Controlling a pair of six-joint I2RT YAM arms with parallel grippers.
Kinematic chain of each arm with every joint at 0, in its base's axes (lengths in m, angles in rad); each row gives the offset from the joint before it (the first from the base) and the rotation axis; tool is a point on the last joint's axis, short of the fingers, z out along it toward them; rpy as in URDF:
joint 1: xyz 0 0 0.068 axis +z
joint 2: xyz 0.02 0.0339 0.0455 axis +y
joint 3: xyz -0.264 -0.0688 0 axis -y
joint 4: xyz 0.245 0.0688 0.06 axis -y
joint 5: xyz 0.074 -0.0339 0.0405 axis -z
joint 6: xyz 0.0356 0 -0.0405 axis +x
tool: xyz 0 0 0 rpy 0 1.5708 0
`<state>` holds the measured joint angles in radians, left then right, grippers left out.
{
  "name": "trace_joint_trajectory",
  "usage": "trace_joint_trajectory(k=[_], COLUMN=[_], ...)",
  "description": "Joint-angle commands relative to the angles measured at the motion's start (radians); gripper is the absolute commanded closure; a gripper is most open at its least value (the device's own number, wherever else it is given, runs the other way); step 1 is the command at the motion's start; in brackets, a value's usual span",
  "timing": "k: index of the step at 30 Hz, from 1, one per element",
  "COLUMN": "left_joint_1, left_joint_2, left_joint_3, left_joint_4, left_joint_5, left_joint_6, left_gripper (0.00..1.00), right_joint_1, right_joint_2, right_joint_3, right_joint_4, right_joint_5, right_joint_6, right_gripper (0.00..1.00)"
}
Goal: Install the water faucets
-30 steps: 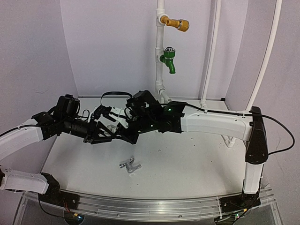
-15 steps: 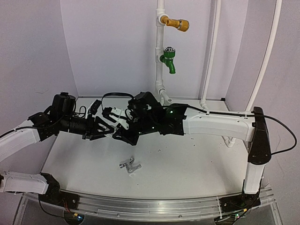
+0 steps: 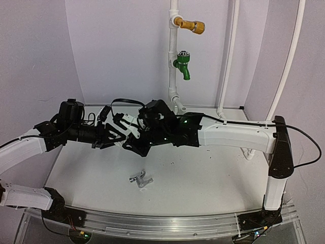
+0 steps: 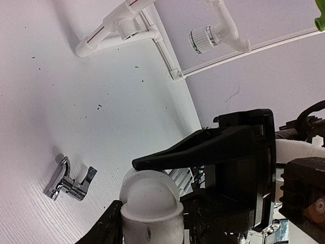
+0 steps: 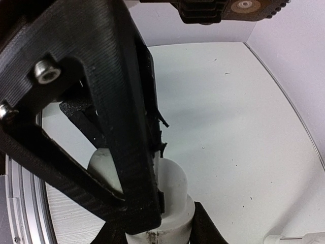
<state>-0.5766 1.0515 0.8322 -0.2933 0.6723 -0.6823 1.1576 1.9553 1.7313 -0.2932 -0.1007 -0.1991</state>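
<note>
Over the last second your left gripper has risen slightly and drifted left, while the right one has shifted slightly right. The left gripper (image 3: 112, 136) is clamped on the white fitting (image 4: 150, 198). The fitting's long axis runs out along the left fingers, domed end toward the right gripper (image 3: 129, 138). One right finger (image 4: 203, 150) lies on that dome, but you can't tell whether it grips. The metal tap (image 3: 140, 180) lies unmoved on its side, well below both grippers.
</note>
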Motion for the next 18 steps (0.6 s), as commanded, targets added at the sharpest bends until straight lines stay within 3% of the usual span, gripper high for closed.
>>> trace_joint_trajectory(k=[1, 11, 18], left_joint_1=[-0.001, -0.002, -0.004], left_joint_2=[0.017, 0.063, 0.092], left_joint_3=[0.041, 0.065, 0.09], left_joint_4=[0.052, 0.031, 0.018], left_joint_5=[0.05, 0.08, 0.099], left_joint_6=[0.004, 0.024, 0.038], left_gripper=[0.56, 0.53, 0.61], right_joint_1=[0.011, 0.011, 0.011], right_joint_2=[-0.027, -0.047, -0.092], right_joint_3=[0.034, 0.035, 0.015], right_joint_4=[0.052, 0.054, 0.056], right_joint_5=[0.034, 0.082, 0.133], right_joint_6=[0.032, 0.031, 0.01], right_gripper=[0.87, 0.87, 0.86])
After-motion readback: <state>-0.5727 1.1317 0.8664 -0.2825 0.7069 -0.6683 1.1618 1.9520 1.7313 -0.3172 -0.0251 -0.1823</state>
